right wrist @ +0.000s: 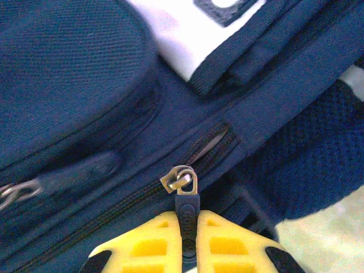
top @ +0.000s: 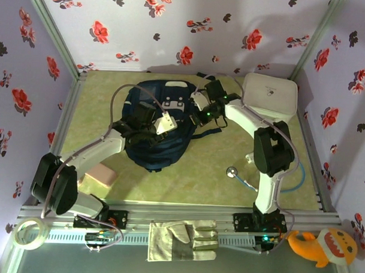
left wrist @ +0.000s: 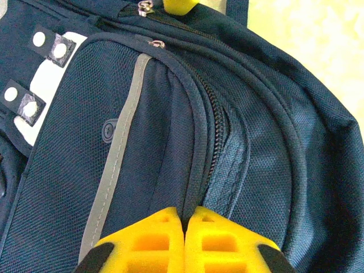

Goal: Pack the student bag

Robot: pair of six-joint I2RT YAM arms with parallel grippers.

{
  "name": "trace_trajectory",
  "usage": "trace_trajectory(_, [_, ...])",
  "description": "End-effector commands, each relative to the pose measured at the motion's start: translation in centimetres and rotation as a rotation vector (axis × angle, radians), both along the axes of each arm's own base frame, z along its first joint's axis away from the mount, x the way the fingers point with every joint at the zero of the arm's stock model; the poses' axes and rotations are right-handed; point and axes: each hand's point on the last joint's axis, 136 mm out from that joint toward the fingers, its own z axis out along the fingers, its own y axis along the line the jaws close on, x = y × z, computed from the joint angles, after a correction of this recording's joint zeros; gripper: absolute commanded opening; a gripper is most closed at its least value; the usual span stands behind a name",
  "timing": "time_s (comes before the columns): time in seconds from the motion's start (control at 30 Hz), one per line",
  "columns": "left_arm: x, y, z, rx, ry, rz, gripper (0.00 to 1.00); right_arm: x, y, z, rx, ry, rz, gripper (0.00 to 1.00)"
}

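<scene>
The student bag [top: 150,154] lies flat on the desk [top: 198,188], centre-left, between my two arms. My left hand [left wrist: 185,230] is clamped tight on a fold of the bag's fabric beside a zip track [left wrist: 215,136]; I judge that it braces the bag. My right hand [right wrist: 188,230] is pinched closed on the zip pull [right wrist: 187,200], placed to drag it along and open a compartment for packing.

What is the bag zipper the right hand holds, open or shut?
Mostly shut. Teeth left of the slider are joined; a short gap shows right of it. The right hand pinches its pull tab.
</scene>
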Motion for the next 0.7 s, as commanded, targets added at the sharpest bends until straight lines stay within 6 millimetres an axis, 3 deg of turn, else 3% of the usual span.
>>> trace_trajectory(0.0, [2.3, -1.0, 2.3, -0.059, -0.077, 0.049, 0.0, -2.7, 0.8, 2.1, 0.047, -0.018, 0.057, 0.0])
trace_trajectory(0.23, [3.7, -2.0, 2.8, -0.151, -0.095, 0.102, 0.0, -6.2, 2.4, 2.2, 0.106, -0.024, 0.063, 0.0])
trace_trajectory(0.67, [5.4, -4.1, 2.1, -0.298, -0.029, 0.175, 0.0, -9.6, 3.7, 3.8, 0.246, -0.041, 0.042, 0.0])
